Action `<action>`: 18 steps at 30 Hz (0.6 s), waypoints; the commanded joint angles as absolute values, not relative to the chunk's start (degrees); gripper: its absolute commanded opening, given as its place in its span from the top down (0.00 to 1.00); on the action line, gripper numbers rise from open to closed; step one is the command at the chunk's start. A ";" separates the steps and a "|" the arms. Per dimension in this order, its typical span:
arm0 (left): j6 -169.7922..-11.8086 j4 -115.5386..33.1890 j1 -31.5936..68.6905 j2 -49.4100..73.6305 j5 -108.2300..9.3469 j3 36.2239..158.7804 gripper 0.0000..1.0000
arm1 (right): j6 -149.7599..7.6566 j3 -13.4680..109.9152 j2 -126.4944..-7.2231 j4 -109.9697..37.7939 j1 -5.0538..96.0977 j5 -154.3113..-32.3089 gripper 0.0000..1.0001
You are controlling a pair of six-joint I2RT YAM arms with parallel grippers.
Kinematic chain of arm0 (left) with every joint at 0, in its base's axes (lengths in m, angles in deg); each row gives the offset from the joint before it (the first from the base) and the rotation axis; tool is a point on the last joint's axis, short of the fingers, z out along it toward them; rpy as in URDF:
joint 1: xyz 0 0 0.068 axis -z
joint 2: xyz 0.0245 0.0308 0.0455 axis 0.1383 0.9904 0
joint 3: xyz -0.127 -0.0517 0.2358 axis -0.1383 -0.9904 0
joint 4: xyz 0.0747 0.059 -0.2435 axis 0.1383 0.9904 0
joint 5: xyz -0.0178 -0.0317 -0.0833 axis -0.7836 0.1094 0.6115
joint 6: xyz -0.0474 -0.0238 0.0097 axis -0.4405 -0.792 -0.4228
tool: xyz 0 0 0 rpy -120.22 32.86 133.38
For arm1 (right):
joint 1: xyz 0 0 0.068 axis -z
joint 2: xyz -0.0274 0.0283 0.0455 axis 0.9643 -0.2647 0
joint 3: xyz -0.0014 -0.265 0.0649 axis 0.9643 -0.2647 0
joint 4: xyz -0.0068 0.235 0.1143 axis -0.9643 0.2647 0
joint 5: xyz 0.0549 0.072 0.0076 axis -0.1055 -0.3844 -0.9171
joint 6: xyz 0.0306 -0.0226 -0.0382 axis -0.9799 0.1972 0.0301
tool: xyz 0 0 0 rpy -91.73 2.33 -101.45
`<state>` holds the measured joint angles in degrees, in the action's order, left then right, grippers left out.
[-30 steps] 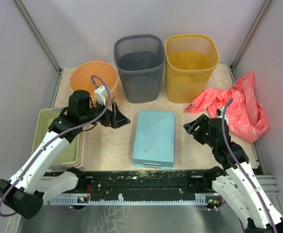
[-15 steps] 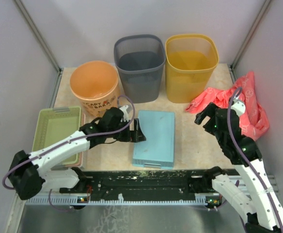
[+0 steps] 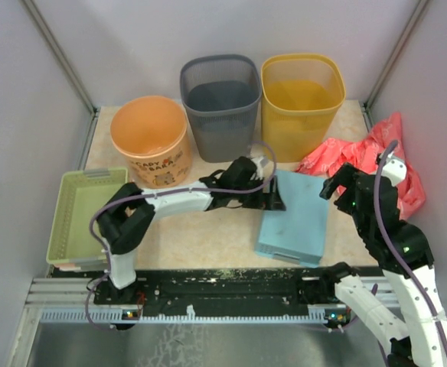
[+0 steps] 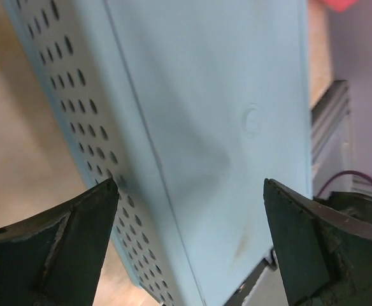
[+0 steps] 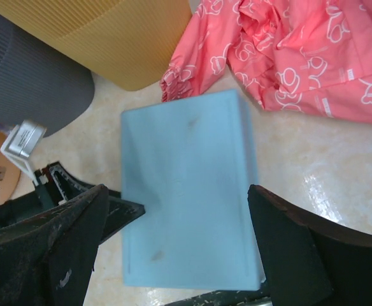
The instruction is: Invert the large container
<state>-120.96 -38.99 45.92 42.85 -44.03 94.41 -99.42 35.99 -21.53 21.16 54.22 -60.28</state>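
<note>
**While we flank it, light blue container (image 3: 294,215) lies flat face down**

It rests on the table (image 3: 200,237) before the yellow bin (image 3: 301,103), just beside the pink cloth (image 3: 384,164). Our left pincer (image 3: 273,200), spread, sits at its left edge; our right pincer (image 5: 176,189), spread, hovers above.

The blue container (image 4: 224,127) runs off the top of my left wrist view. From above, my left gripper (image 3: 268,197) covers its left edge, so I cannot tell whether I touch it. The pink cloth (image 5: 313,51) is cut off by my right wrist view's edges.
</note>
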 commanded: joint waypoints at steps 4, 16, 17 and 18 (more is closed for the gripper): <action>-114.55 -41.65 47.15 40.37 -39.29 103.74 0.01 | -94.51 41.31 -21.47 22.98 54.49 -57.53 0.10; -120.56 -22.95 42.89 -1.73 -61.87 78.05 0.01 | -98.64 23.65 -29.71 3.29 51.90 -82.92 0.10; -121.77 -22.49 42.92 -4.51 -63.48 76.92 0.01 | -100.12 23.05 -32.29 1.37 48.31 -81.77 0.10; -122.26 -22.28 43.06 -6.74 -65.16 76.01 0.01 | -101.28 23.23 -35.13 -0.02 43.33 -78.94 0.10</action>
